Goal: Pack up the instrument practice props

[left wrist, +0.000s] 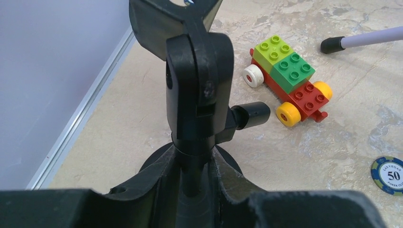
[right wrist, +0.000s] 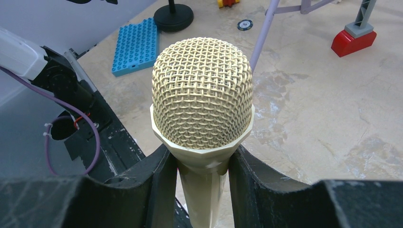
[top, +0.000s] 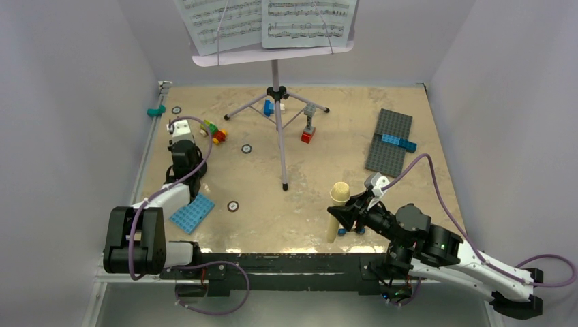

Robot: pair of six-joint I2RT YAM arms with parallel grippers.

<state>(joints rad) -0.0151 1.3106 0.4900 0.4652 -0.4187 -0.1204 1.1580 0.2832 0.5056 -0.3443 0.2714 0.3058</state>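
Note:
My left gripper [top: 183, 162] is shut on the pole of the black mic stand [left wrist: 199, 80]. The stand is upright, and its round base [left wrist: 154, 164] is on the table at the left. The base also shows in the right wrist view [right wrist: 173, 18]. My right gripper [top: 345, 216] is shut on the cream-yellow microphone [top: 337, 208] just below its mesh head [right wrist: 203, 95], holding it upright near the front edge. The lilac music stand [top: 276, 116] stands at the back centre on its tripod, with white sheet-music pages [top: 266, 24] on its desk.
A toy brick car [left wrist: 287, 78] lies right of the mic stand. A blue baseplate [top: 192, 212] is at front left and a grey baseplate [top: 388, 142] at right. A grey and red brick tower [top: 309, 126], a teal brick [top: 155, 110] and poker chips [top: 247, 148] are scattered about.

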